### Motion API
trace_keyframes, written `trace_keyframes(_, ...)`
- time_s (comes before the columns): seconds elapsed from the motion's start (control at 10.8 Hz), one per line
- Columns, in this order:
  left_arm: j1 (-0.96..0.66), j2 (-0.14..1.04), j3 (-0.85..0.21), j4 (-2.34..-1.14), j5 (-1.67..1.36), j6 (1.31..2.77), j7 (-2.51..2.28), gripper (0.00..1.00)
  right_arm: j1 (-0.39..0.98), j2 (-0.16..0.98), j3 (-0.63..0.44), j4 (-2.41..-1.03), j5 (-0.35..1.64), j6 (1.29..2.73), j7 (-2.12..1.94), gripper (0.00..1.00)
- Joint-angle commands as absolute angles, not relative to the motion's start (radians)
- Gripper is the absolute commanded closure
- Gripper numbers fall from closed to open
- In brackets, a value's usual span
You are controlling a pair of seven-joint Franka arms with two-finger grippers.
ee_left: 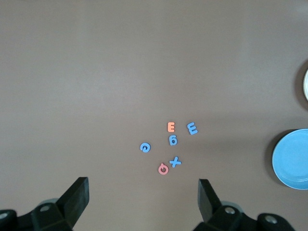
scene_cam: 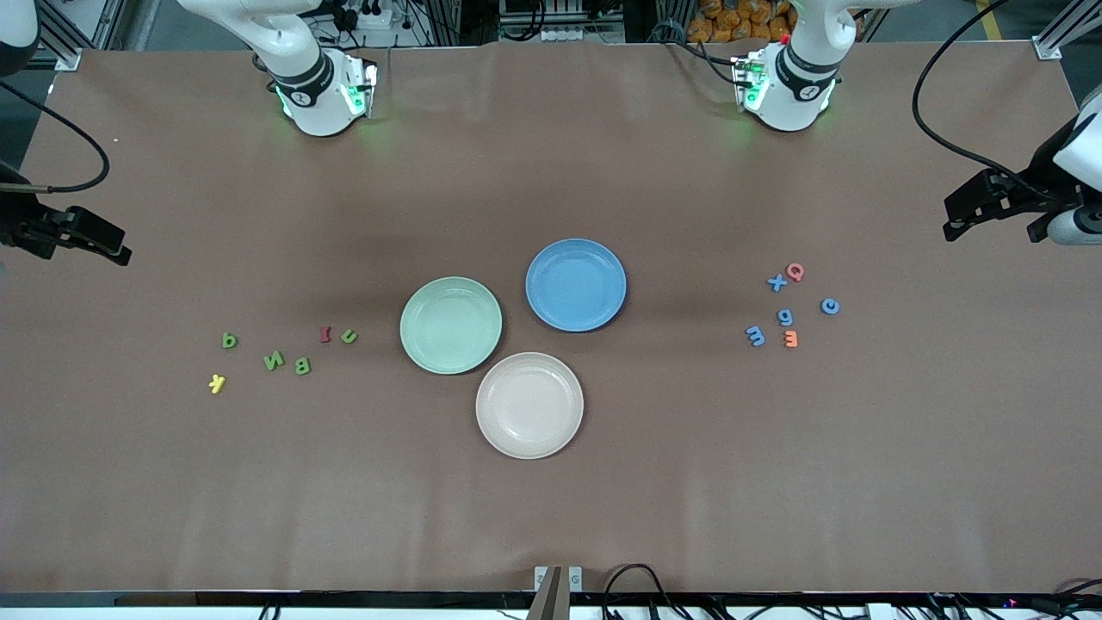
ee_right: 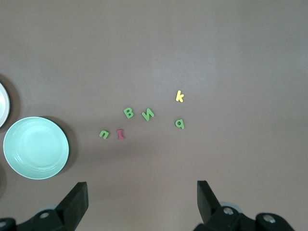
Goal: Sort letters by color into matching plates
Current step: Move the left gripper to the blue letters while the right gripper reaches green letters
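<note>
Front view: 3 plates sat together mid-tabletop, all empty. The mint green plate lay toward the right arm's end, the blue plate toward the left arm's end and farther from the camera, the beige-pink plate nearest the camera. 4 green letters lay scattered toward the right arm's end with a red piece and a yellow piece among them. 4 blue letters lay toward the left arm's end with a pink piece and an orange piece. Each colour group sat on the side of its matching plate, which probably lets each arm serve 1 plate. No letter was sorted yet. Both arms waited at the tabletop's ends.

Left wrist view: left hand hovered high over bare tabletop near the blue cluster, fingers spread wide, holding nothing. The blue "X" lay close to the pink piece; the blue "g" lay just beside the orange "E". Blue plate showed empty at the edge.

Right wrist view: right hand hovered likewise over the green cluster, fingers fully apart, empty. The green "u" lay just beside the red piece. Mint green plate held nothing.
</note>
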State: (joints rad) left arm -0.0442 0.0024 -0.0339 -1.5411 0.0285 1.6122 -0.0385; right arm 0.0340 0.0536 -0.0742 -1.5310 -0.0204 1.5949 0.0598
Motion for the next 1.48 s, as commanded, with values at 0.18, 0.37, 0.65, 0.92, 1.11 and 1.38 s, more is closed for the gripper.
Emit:
trace_keyframes(0.18,-0.041,0.014,-0.032,-1.529,0.017,1.621,-0.02,0.0,0.032,0.038,-0.074,-1.548,-0.008,1.597,0.048,0.0)
trace_keyframes(0.37,-0.038,0.023,-0.031,-1.534,-0.011,1.621,-0.021,0.0,0.031,0.038,-0.072,-1.548,-0.008,1.598,0.048,0.0)
trace_keyframes(0.65,-0.023,0.015,-0.031,-1.65,-0.048,1.705,-0.021,0.0,0.031,0.046,-0.072,-1.549,-0.008,1.6,0.048,0.0)
trace_keyframes(0.92,-0.025,-0.024,-0.032,-1.828,-0.046,1.865,-0.021,0.0,0.028,0.049,-0.072,-1.555,-0.008,1.601,0.048,0.0)
trace_keyframes(1.11,-0.026,-0.034,-0.034,-1.912,-0.034,1.942,-0.021,0.0,0.028,0.061,-0.074,-1.555,0.009,1.606,0.049,0.0)
trace_keyframes(1.38,-0.023,-0.044,-0.051,-2.028,0.003,2.052,-0.021,0.0,0.018,0.08,-0.074,-1.568,0.044,1.627,0.054,0.0)
